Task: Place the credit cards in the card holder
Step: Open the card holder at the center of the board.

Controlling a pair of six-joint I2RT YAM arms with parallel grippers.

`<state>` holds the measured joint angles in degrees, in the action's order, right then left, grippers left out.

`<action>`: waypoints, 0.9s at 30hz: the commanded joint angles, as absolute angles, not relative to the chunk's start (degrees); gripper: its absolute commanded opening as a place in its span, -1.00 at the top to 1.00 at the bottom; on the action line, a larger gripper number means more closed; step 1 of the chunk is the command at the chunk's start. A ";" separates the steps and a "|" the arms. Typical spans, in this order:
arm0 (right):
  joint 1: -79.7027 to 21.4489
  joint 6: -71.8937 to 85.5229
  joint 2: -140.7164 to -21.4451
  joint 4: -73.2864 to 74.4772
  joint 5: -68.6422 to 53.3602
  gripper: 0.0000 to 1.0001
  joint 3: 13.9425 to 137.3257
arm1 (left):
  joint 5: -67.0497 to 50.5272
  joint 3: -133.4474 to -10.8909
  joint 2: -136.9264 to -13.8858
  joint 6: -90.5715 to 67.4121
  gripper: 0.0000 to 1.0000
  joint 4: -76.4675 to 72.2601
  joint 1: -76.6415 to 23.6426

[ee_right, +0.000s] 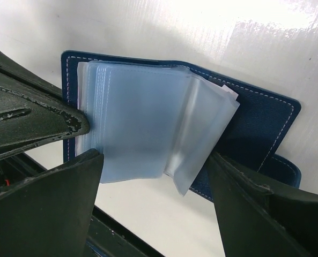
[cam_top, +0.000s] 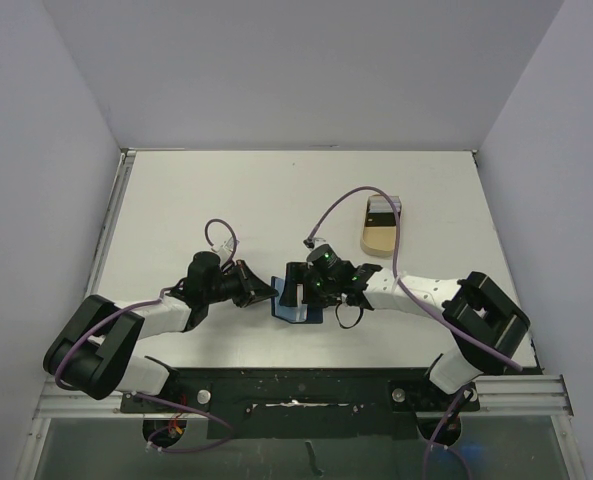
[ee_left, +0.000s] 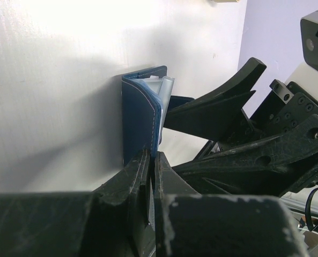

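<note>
We see the dark blue folding card holder (ee_right: 255, 120) open on the white bench (cam_top: 226, 200), near the front middle. The left fingers (ee_left: 147, 160) are clenched on its cover edge. The right fingers (cam_top: 293, 285) are spread wide, either side of its clear pockets (ee_right: 142, 123)

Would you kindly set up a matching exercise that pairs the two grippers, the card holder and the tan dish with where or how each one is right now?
Things:
1. left gripper
2. right gripper
3. card holder
4. tan dish

Places or states:
A. opened, with its clear sleeves fanned out
B. right of centre on the table, apart from both grippers
C. open, one finger on each side of the sleeves
D. shut on the edge of the card holder

Pairs: 1-D, 2-C, 3-A, 4-B.
</note>
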<state>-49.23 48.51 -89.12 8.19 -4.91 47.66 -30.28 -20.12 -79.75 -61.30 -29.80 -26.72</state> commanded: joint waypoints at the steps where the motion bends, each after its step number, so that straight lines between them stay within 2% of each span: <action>1: -49.75 48.60 -89.58 6.88 -3.01 -0.57 49.41 | -30.84 -20.37 -78.38 -61.61 1.00 -33.40 -26.98; 15: -49.66 47.65 -88.96 12.11 2.77 -0.54 49.44 | -30.03 -20.65 -77.87 -61.37 1.00 -32.17 -26.98; 20: -49.68 47.37 -88.27 11.56 2.50 -0.53 49.20 | -29.79 -20.65 -78.17 -61.08 0.74 -31.74 -26.98; 23: -49.64 46.97 -88.25 11.59 1.61 -0.53 50.11 | -29.29 -20.94 -78.43 -60.79 0.69 -30.61 -26.98; 25: -49.63 46.62 -87.91 12.08 1.35 -0.55 51.08 | -29.17 -21.25 -78.55 -60.24 0.73 -29.66 -26.98; 27: -49.73 46.49 -87.11 11.79 0.49 -0.58 51.79 | -29.26 -21.23 -78.51 -60.21 0.88 -29.58 -26.98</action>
